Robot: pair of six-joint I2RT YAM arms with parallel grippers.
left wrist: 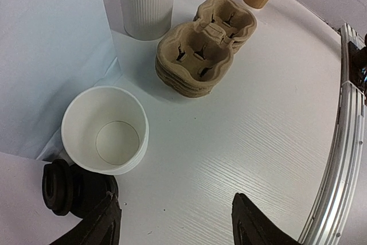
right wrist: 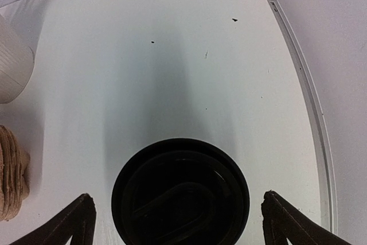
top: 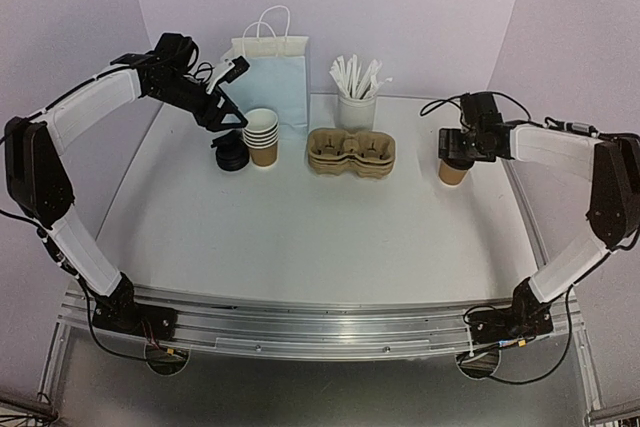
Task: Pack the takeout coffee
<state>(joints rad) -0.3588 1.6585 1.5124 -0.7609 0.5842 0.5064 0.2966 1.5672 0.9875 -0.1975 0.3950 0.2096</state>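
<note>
glossy plastic lid (right wrist: 180, 193), rough pulp tray (left wrist: 198, 55)

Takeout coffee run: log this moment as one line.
left gripper: open, beside cup stack | right gripper: open, straddling lidded cup | carrier stack: empty | bag: upright at back

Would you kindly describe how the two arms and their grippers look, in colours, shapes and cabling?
The left arm and right arm both have white-covered links joined by black joints, with thin black cables running along them and at their bases. The left gripper and right gripper are black, each with two tapering, wedge-like fingers. No markings are legible.
</note>
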